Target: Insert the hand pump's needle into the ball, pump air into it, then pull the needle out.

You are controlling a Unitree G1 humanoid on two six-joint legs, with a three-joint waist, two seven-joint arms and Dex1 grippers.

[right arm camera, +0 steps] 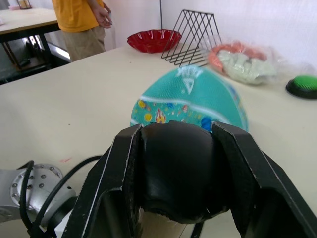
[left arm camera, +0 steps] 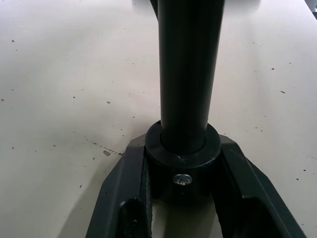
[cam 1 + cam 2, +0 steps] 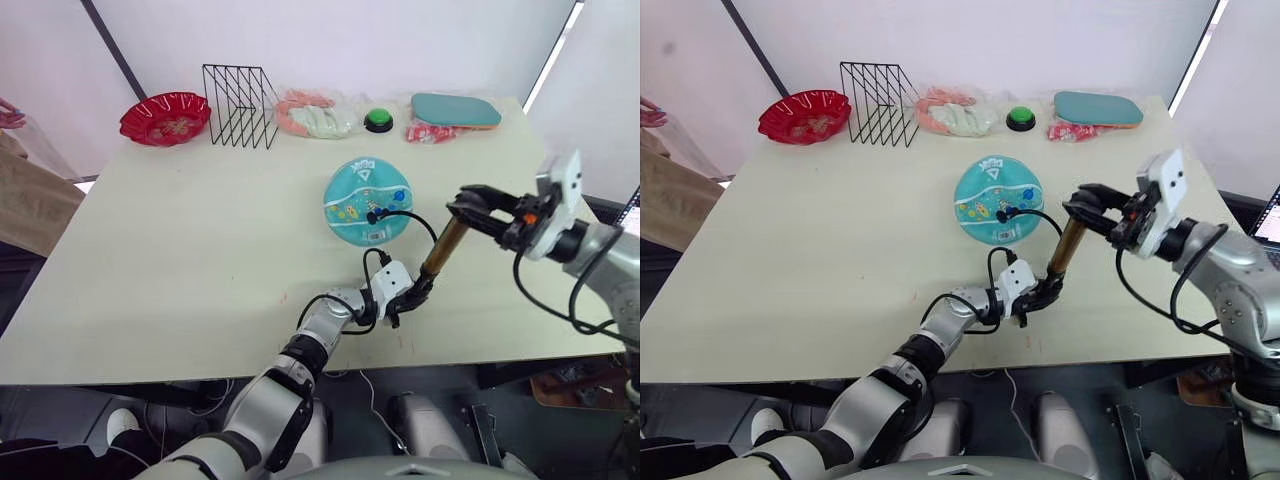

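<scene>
The ball [image 3: 367,201] lies on the desk [image 3: 180,250] a little right of the middle. It is teal-blue with white seam lines, small bright cartoon prints and a white label, whose writing is too small to read. A thin black hose [image 3: 412,218] loops from a black fitting on the ball's near side to the pump [image 3: 442,247], a bronze-gold cylinder standing tilted just beside the ball. The needle itself is too small to make out. The left pincer [image 3: 415,295] is clenched on the pump's black lower cap; the right pincer [image 3: 470,207] grasps the black handle [image 1: 176,168] at its top. Along the far edge stand a red bowl [image 3: 165,117], a black wire rack [image 3: 240,105], a green button [image 3: 379,120] and a teal paddle [image 3: 455,110].
</scene>
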